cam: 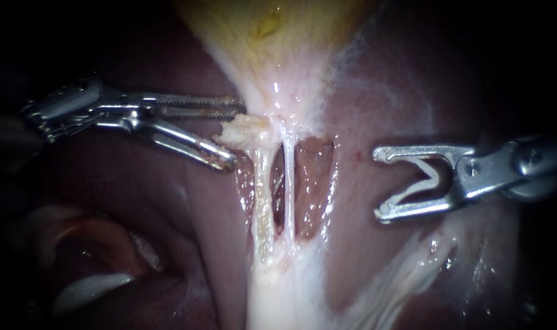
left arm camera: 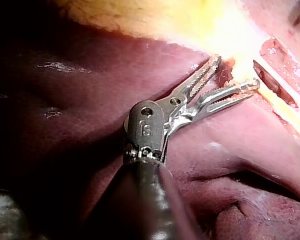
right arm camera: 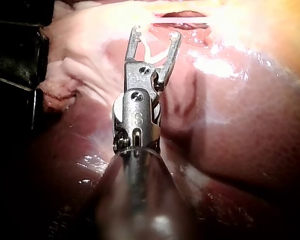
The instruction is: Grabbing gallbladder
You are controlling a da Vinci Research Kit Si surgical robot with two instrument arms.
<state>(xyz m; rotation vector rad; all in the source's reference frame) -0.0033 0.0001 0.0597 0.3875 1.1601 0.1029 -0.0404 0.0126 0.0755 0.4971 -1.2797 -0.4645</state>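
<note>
Gaping left instrument (cam: 236, 137), gallbladder (cam: 278, 33) top cut off

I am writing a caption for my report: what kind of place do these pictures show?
Likely a surgical practice bench, seen close through an endoscope. The left instrument and the right instrument, jaws open, are close to a dark red liver and a yellowish gallbladder. The room itself is not visible.

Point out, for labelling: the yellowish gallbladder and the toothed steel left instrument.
Yellowish gallbladder (cam: 272, 36): endoscope view, its tapering body.
Toothed steel left instrument (cam: 238, 137): endoscope view, midway between its jaw tips.
</note>
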